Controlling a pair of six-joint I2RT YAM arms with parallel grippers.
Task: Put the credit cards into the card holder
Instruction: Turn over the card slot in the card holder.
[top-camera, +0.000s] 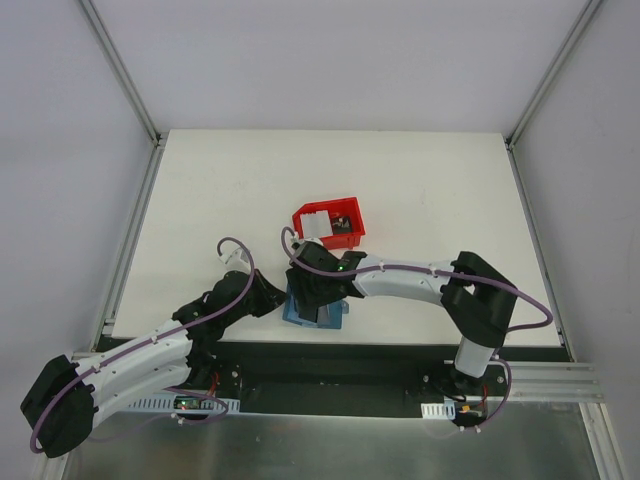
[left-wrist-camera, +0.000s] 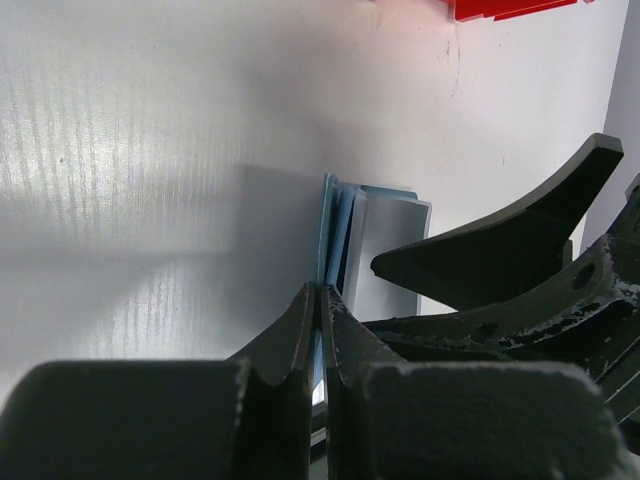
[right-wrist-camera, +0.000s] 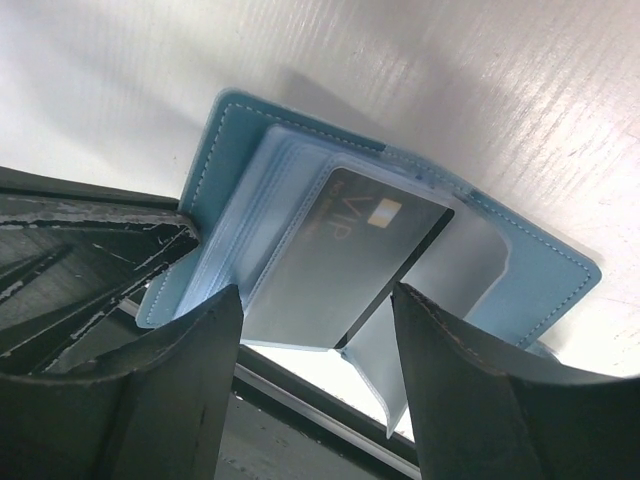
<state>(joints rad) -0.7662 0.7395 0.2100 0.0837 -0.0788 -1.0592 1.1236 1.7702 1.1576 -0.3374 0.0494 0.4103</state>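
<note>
Right wrist view carries the progress: the card holder (right-wrist-camera: 520, 270) lies spread open on the desk (right-wrist-camera: 150, 60), and a dark card (right-wrist-camera: 360, 250) marked VIP sits in one of its clear pockets. Its face looks hazed by the sleeve and one long edge bare, so I judge it only partly in. The right pincer (right-wrist-camera: 315, 300) has its jaws apart on either side of that card, right at its long edges; whether they press it or only flank it I cannot tell. Left wrist view adds what that one hides: the left pincer (left-wrist-camera: 320, 300) is closed on the thin near edge of the holder's cover, pinning it while the pockets stand fanned. Top external view alone gives the layout. The holder lies at the near edge of the desk, between the two arms. Just beyond it, the red bin (top-camera: 345, 238) contains pale cards (top-camera: 318, 225) and something dark too small to make out. By my reading, one card is going in and at least the pale ones in the bin are left to fetch.
</note>
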